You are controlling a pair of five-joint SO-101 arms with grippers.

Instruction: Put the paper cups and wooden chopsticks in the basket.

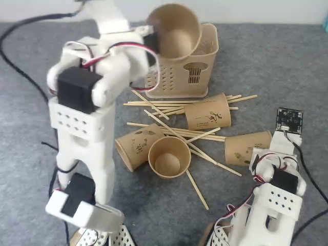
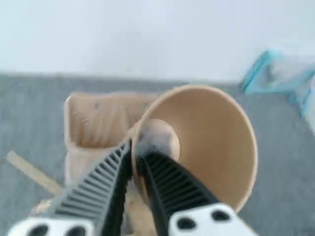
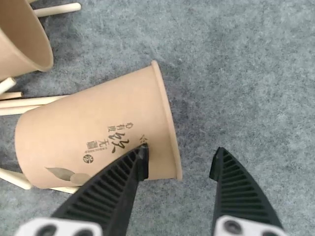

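Observation:
My left gripper [image 2: 135, 147] is shut on the rim of a brown paper cup [image 2: 202, 142], holding it tilted over the beige basket [image 2: 91, 123]. From above, that cup [image 1: 174, 31] sits at the basket's [image 1: 192, 69] open top, beside the left gripper [image 1: 152, 43]. Three cups [image 1: 207, 113] [image 1: 137, 146] [image 1: 169, 156] lie among scattered wooden chopsticks [image 1: 174, 132] in front of the basket. A fourth cup [image 1: 247, 147] lies on its side by the right arm [image 1: 277, 189]. My right gripper [image 3: 179, 157] is open just above this cup's [image 3: 98, 142] rim.
The grey carpeted table [image 1: 266, 66] has free room at the right and in front. A small black circuit board [image 1: 289, 119] lies at the right. A teal object [image 2: 280, 69] stands well to the right of the basket. Cables trail along the left.

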